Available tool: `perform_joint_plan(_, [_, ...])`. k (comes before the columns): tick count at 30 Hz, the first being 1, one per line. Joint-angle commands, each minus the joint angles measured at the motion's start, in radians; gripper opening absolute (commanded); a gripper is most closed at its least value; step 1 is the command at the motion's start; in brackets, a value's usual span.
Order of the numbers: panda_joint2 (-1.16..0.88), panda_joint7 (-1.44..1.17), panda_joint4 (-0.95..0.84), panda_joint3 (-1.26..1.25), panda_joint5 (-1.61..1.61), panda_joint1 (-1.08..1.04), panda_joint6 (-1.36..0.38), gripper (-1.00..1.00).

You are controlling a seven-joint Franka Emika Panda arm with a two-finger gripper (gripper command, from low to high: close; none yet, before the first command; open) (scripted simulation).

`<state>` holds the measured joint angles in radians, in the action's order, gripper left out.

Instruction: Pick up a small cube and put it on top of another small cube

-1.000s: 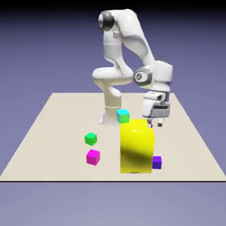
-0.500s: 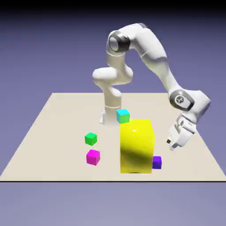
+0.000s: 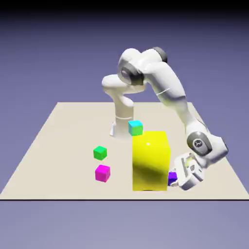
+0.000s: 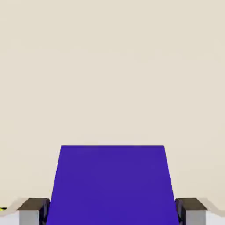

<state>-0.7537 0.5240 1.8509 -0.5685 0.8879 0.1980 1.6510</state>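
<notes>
- At the exterior view's lower right, beside a tall yellow block (image 3: 150,163), the hand (image 3: 187,171) of a white robot arm (image 3: 168,87) is seen tilted, low over the desk (image 3: 63,141).
- Between the two finger tips, a small violet-purple cube (image 4: 112,186) is gripped; in the hand view it is shown large, with a dark pad pressed to it on either side.
- By the hand, most of the cube is hidden in the exterior view; only a part of it is seen, just beside the yellow block's lower right edge.
- Far larger than any of the cubes, the yellow block is stood upright near the desk's front edge.
- Behind the block, toward the arm's base, a small cyan cube (image 3: 135,128) with a greener front face is seen, its lower edge close to the block's top in the picture.
- On the exterior view's left of the block, well apart from the hand, two more small cubes are seen: a green one (image 3: 100,153) and, nearer the front edge, a magenta-pink one (image 3: 102,173).
- Beyond the desk, a plain blue-violet backdrop (image 3: 39,63) is shown, darkened to black at the top.
</notes>
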Motion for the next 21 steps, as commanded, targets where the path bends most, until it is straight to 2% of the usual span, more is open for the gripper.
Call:
perform_joint_plan(1, [0.01, -0.011, -0.015, -0.022, -0.014, -0.017, -0.006, -1.0])
perform_joint_plan(8, [0.007, -0.061, -0.076, -0.177, -0.056, -0.27, 0.13, -1.0])
perform_joint_plan(13, [0.189, -0.103, -0.073, -0.17, -0.243, -0.445, 0.122, -1.0])
perform_joint_plan(18, [0.369, -0.114, -0.033, -0.07, -0.401, -0.463, 0.033, -1.0])
perform_joint_plan(21, [0.465, -0.101, 0.01, 0.038, -0.469, -0.381, -0.064, -1.0])
